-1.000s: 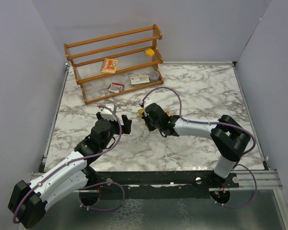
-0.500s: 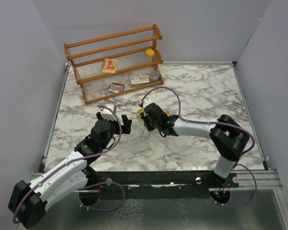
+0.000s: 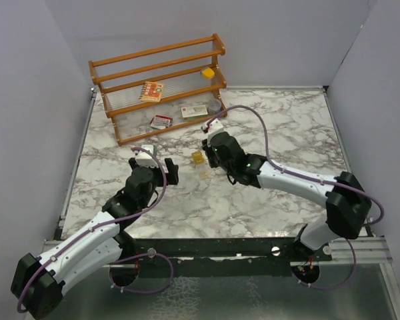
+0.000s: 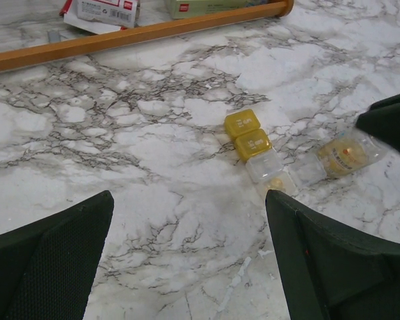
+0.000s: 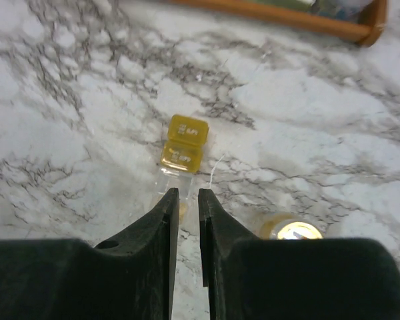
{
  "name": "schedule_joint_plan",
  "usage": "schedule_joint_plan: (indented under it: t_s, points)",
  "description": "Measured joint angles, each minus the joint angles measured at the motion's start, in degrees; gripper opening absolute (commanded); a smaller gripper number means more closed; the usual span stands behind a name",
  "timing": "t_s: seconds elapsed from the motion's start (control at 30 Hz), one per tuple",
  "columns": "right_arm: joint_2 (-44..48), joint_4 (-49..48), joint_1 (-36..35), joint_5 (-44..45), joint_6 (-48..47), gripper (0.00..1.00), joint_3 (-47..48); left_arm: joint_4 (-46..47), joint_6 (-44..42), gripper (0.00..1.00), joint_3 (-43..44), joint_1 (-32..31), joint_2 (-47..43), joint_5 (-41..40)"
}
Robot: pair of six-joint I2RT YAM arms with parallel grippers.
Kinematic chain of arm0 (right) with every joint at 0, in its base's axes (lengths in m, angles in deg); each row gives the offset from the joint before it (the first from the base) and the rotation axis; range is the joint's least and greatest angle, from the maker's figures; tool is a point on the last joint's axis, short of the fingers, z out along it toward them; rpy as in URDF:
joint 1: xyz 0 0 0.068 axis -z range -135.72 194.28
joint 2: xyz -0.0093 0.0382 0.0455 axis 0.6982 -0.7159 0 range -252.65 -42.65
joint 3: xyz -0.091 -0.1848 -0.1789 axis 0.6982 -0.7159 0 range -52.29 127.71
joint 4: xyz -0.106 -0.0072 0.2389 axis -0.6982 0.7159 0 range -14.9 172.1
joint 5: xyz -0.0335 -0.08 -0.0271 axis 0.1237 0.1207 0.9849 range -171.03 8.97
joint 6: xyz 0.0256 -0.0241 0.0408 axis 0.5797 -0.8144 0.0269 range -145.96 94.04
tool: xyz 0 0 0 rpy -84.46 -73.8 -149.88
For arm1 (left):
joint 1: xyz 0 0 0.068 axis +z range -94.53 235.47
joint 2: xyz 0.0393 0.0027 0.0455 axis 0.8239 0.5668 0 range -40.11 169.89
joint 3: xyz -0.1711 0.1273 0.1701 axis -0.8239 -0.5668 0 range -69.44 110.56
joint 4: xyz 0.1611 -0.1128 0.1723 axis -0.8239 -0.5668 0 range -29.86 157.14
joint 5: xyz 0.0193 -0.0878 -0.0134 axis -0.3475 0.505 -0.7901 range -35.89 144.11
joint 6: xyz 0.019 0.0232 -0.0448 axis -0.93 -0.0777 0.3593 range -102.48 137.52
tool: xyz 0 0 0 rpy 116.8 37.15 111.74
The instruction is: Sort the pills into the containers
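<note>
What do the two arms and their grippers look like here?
Left arm and right arm: white shells, black joints, a purple cable looping along each. Left gripper: broad black fingers with a fine mesh texture. Right gripper: black, smoother, slim-tipped fingers.

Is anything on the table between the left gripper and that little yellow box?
Nothing blocks it. Between the open left gripper and the yellow box lies only bare marble table, with one thin white sliver lying flat near the gripper.

White arms (image 3: pixel 87 240), black claws (image 5: pixel 185 207), purple cables (image 3: pixel 243 107)
</note>
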Motion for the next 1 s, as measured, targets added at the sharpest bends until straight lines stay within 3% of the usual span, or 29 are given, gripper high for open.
schedule_joint_plan:
  t_s: [0.17,0.37,0.77,1.0]
  points:
    - [10.6,-1.9,2.1,3.8,-0.2,0.19,-2.4,-4.2,1.7,0.99,2.2,0.0,0.6,-4.1]
    - [19.8,-6.7,19.7,0.2,1.4,0.19,-11.0,-8.9,3.7,0.99,8.5,0.2,5.3,-9.7]
    - [9.1,-14.9,37.0,-10.4,2.9,0.19,-13.3,-15.2,5.1,0.98,15.0,8.5,15.0,-11.2]
    - [7.6,-16.0,37.0,-14.5,3.0,0.19,-13.3,-15.3,9.8,0.92,6.9,15.1,14.1,-9.8]
